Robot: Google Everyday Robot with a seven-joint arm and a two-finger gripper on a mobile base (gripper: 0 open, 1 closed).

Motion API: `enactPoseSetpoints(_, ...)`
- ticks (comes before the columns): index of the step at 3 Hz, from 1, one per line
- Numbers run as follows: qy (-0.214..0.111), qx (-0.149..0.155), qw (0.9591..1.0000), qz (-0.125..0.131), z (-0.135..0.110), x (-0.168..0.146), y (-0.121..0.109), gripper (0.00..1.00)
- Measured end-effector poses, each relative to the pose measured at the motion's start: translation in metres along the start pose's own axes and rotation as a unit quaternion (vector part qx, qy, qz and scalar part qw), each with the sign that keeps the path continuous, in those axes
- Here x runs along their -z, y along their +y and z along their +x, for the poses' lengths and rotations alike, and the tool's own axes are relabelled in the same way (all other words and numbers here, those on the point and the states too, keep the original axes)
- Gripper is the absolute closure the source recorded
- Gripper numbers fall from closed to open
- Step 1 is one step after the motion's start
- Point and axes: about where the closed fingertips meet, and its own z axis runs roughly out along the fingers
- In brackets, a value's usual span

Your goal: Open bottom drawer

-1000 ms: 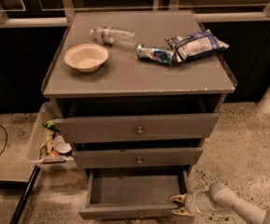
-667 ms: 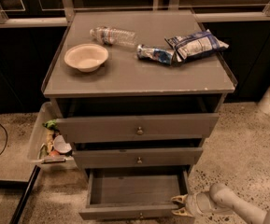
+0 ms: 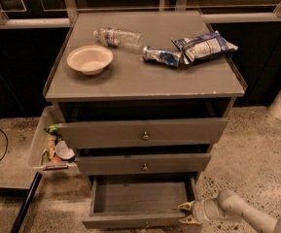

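Gripper [image 3: 187,213] sits low by the bottom drawer's [image 3: 140,200] front right corner, fingers spread apart. Drawer stands well out, so it likely needs no grip on anything now.

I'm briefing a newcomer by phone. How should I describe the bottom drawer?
Find the grey cabinet topped with a bowl. Its bottom drawer is the lowest of three fronts, with the claw at its right corner. Unlike both above, it is pulled far out.
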Motion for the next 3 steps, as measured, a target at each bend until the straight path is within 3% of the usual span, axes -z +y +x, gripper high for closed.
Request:
enactPoseSetpoints(1, 0.0, 0.0, 1.0, 0.0, 0.0, 0.0, 0.0, 0.17)
enactPoseSetpoints(2, -0.006, 0.009, 0.9999, -0.005, -0.006, 0.001, 0.01, 0.0)
enactPoseSetpoints(3, -0.011, 0.031, 0.9994, 0.01, -0.022, 0.021, 0.013, 0.0)
